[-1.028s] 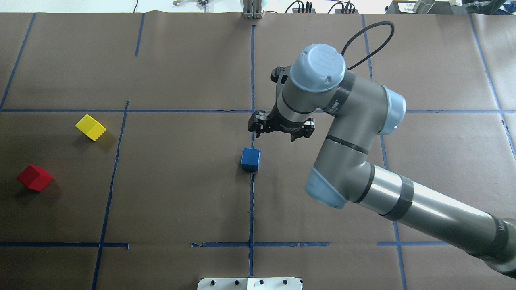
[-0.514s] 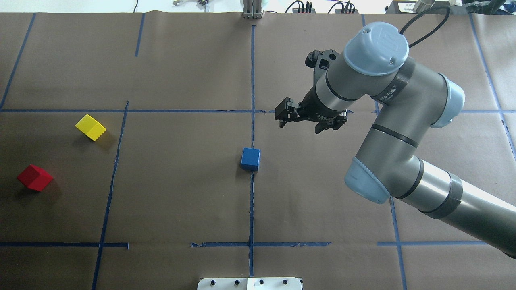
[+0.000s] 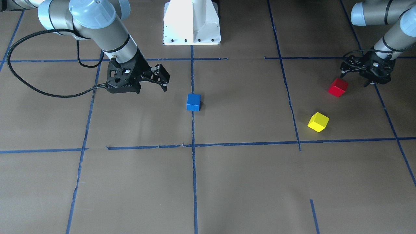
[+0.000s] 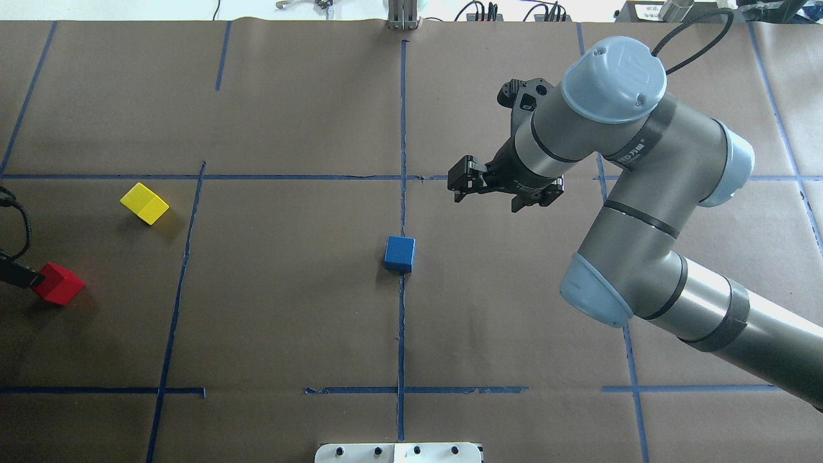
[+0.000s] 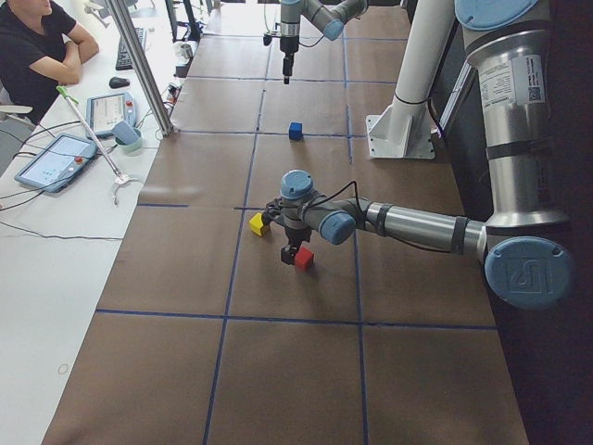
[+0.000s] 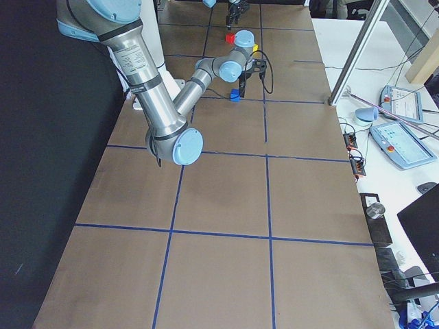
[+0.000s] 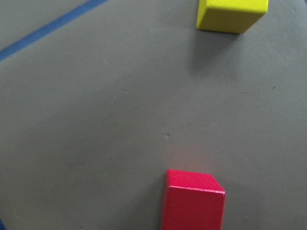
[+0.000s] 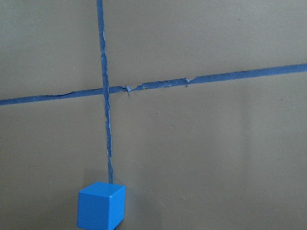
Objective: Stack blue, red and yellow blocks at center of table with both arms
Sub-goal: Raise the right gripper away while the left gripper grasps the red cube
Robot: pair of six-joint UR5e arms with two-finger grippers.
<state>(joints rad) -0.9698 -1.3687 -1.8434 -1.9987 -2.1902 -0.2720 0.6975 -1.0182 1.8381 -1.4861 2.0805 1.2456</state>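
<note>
The blue block rests alone on the centre tape line of the table. My right gripper hovers open and empty, off to the right of it and farther out. Its wrist view has the blue block at the bottom edge. The red block and the yellow block lie apart at the far left. My left gripper stands open right beside the red block, not holding it. The yellow block shows beyond.
The white pedestal base stands at the near table edge. In the exterior left view a side bench holds tablets, a metal post rises beside it, and a seated person is behind.
My right arm has swung right and away from the blue block, which stayed put. My left gripper has come into the overhead view at the left edge, beside the red block.
</note>
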